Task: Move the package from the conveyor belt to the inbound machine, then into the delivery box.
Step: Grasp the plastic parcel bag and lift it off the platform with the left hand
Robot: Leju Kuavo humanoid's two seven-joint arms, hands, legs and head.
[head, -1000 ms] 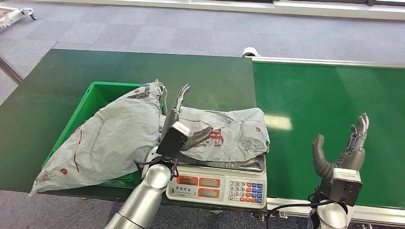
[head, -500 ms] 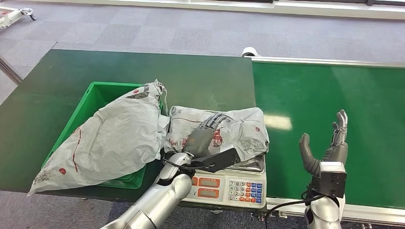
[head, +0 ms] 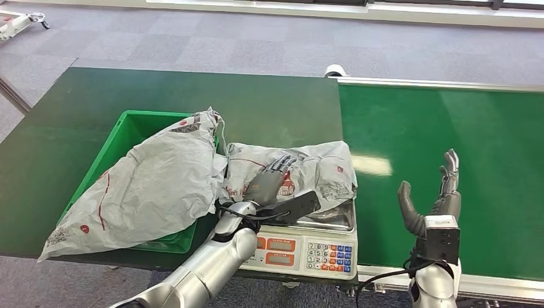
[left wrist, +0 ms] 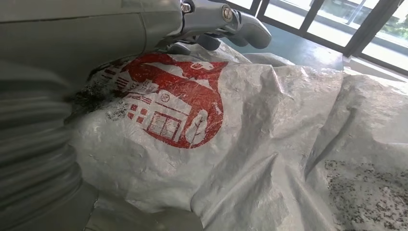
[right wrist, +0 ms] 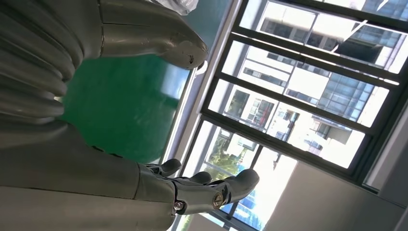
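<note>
Nearest, the right hand [head: 431, 204] stands upright over the green conveyor belt [head: 449, 154], fingers spread, holding nothing. The left hand [head: 268, 181] lies palm-down with fingers extended on the crumpled grey plastic package with red print [head: 321, 170], which rests on the white keypad weighing scale [head: 308, 249]. To the left, a second grey plastic bag [head: 154, 183] drapes over the green plastic delivery box [head: 131, 125] on the dark green table [head: 192, 90].

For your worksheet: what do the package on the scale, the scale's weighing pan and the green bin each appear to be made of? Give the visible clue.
Package: thin grey plastic film, probably a poly mailer; it crinkles and carries red print.
Weighing pan: likely stainless steel; bright and reflective.
Green bin: apparently moulded rigid plastic; uniform colour, smooth thin walls.
</note>
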